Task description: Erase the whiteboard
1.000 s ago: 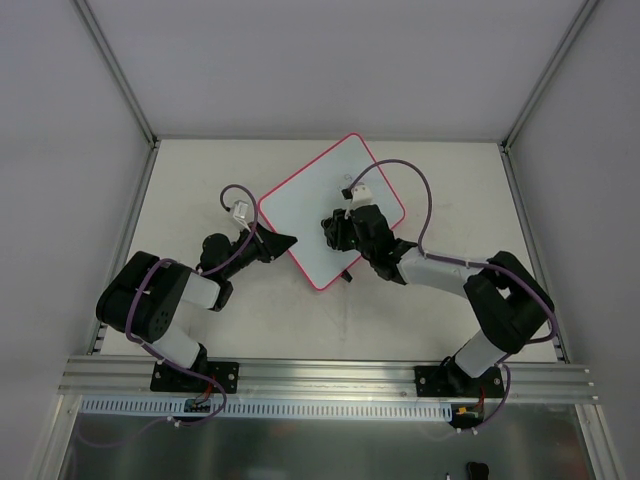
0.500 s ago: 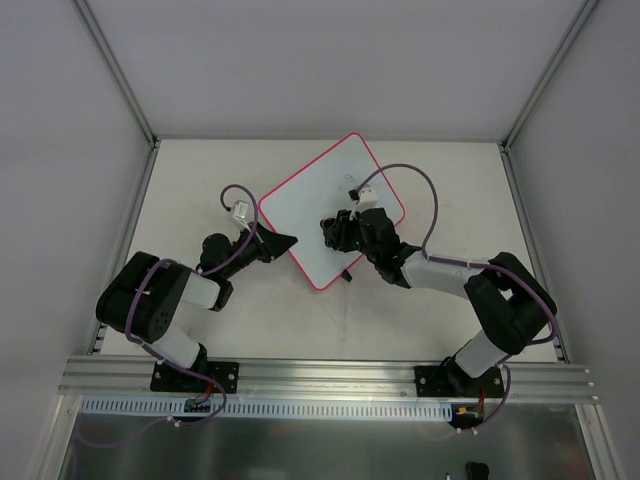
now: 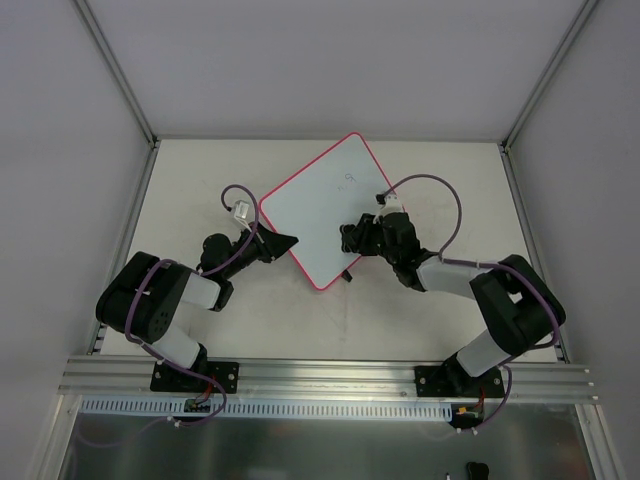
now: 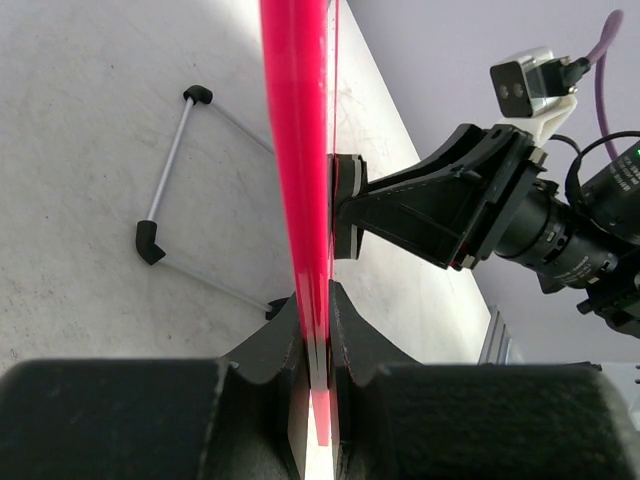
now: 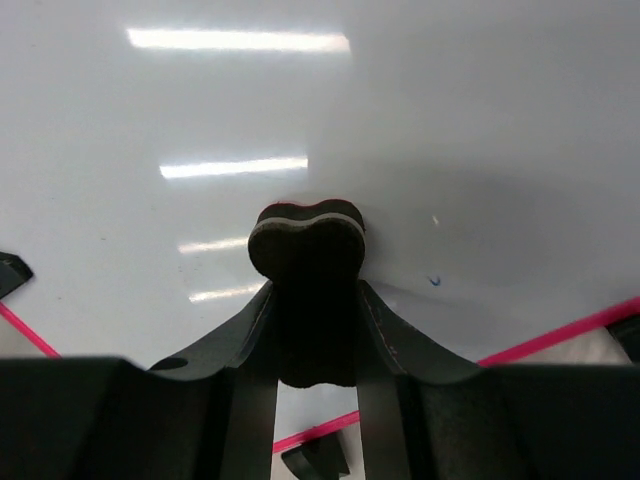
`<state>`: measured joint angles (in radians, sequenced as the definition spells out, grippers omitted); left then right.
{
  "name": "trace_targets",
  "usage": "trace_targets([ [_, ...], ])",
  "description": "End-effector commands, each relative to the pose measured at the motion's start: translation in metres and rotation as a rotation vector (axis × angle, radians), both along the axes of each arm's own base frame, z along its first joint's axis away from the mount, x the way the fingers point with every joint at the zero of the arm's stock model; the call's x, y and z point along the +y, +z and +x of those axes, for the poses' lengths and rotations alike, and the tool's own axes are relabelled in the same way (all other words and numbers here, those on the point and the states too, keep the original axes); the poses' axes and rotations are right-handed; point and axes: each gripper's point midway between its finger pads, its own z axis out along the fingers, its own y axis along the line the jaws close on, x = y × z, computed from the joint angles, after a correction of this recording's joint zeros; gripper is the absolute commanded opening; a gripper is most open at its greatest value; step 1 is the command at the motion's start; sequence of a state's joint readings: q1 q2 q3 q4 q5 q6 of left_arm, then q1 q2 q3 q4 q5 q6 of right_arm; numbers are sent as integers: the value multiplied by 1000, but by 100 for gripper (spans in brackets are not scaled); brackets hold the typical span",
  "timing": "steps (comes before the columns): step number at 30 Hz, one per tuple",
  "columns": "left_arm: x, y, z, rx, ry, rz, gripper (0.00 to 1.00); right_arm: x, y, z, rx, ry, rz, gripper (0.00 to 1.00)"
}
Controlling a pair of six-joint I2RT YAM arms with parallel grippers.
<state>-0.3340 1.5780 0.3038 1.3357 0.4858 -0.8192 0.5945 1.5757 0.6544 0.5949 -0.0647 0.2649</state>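
Note:
The whiteboard (image 3: 315, 205) is held tilted like a diamond above the table, white with a pink-red rim. Faint handwriting (image 3: 349, 178) shows near its far corner. My left gripper (image 3: 285, 241) is shut on the board's left edge; in the left wrist view the gripper (image 4: 315, 305) clamps the red rim (image 4: 298, 150). My right gripper (image 3: 350, 238) is shut on a small black eraser (image 5: 305, 240) and presses it against the board's surface (image 5: 420, 90) near the near-right edge. A small blue mark (image 5: 434, 281) sits just right of the eraser. The eraser also shows in the left wrist view (image 4: 347, 205).
A black clip (image 3: 347, 275) sticks out under the board's near edge. A thin grey wire bracket with black ends (image 4: 170, 165) lies on the table beneath the board. Grey walls enclose the table on three sides. The aluminium rail (image 3: 320, 375) runs along the near edge.
My right gripper has slid the eraser to the right across the board. The faint handwriting near the far corner is now uncovered. The left arm has not moved.

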Motion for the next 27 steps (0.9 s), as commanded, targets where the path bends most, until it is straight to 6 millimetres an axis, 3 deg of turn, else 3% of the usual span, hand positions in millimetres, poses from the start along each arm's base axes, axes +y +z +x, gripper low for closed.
trace_targets([
  [1, -4, 72, -7, -375, -24, -69, 0, -60, -64, -14, 167, -178, -193, 0],
  [10, -3, 71, -7, -374, -23, -67, 0, -96, -68, 0, 211, -334, -209, 0],
  [19, -3, 71, -7, -374, -24, -66, 0, -114, -65, 4, 209, -411, -260, 0],
  [23, -4, 71, -6, -372, -26, -68, 0, -112, -59, 7, 197, -399, -254, 0],
  [27, -4, 72, -6, -374, -28, -69, 0, -92, -57, 1, 193, -297, -256, 0],
])
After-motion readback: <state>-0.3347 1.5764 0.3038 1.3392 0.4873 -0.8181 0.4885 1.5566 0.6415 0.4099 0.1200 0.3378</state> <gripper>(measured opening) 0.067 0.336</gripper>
